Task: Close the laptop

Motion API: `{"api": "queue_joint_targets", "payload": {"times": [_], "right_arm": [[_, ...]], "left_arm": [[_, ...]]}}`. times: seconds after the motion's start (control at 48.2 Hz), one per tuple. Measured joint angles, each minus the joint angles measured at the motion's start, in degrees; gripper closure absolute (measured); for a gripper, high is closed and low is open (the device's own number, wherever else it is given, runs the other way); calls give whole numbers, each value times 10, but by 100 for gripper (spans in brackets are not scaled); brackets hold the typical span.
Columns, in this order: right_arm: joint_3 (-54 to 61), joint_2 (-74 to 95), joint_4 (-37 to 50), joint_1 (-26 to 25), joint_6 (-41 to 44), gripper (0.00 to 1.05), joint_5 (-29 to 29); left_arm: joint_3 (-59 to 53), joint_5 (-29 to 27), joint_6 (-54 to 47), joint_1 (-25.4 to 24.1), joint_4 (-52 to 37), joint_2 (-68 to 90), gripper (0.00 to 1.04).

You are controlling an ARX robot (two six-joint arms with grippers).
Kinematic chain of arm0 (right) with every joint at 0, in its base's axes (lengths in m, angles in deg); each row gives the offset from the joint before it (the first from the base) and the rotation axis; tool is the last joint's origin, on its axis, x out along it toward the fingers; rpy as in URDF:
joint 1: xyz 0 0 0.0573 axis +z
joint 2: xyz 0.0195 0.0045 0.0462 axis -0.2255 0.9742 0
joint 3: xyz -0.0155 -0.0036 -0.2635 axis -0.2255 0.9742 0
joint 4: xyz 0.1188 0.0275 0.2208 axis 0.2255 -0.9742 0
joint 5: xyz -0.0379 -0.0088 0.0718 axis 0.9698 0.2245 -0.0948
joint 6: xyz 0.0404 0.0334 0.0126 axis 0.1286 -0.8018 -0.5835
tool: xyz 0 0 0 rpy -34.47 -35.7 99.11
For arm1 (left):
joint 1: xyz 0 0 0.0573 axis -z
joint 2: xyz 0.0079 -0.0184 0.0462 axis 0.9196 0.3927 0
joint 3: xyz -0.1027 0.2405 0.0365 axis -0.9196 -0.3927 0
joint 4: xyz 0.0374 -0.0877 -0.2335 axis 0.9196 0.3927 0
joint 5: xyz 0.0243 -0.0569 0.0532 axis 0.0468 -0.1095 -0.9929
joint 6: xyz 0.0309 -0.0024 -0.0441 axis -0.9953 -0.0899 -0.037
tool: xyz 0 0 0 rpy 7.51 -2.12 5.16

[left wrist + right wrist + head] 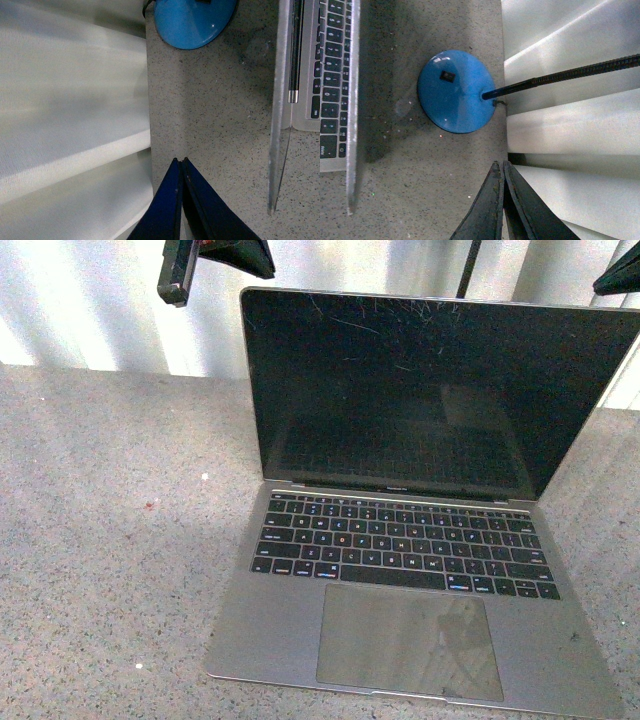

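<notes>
The silver-grey laptop stands open on the speckled counter, its scratched black screen upright and facing me above the black keys. My left gripper hangs shut above and behind the lid's top left corner. Near the lid's top right corner, my right gripper is also shut. In the left wrist view the shut left gripper is over bare counter behind the lid's thin edge. The right wrist view has the shut right gripper apart from the lid edge. Neither gripper touches the laptop.
A blue round lamp base with a dark gooseneck stem sits on the counter behind the laptop, also seen as the lamp base. A white ribbed wall closes off the back. Grey counter spreads to the laptop's left.
</notes>
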Motion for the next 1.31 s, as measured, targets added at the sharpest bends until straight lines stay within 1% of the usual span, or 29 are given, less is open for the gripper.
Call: {"api": "queue_joint_targets", "payload": {"times": [0.208, 0.415, 1.018, 1.308], "right_arm": [[10, 0, -23, 2, 8, 102, 11], [24, 0, -23, 3, 10, 102, 12], [31, -2, -57, 15, 0, 102, -5], [30, -24, -113, 24, 2, 102, 2]], "left_arm": [[-11, 3, 4, 5, 0, 0, 101], [-14, 3, 3, 8, 5, 0, 101], [-17, 8, 3, 14, 21, 0, 101], [-40, 12, 2, 14, 21, -12, 101]]}}
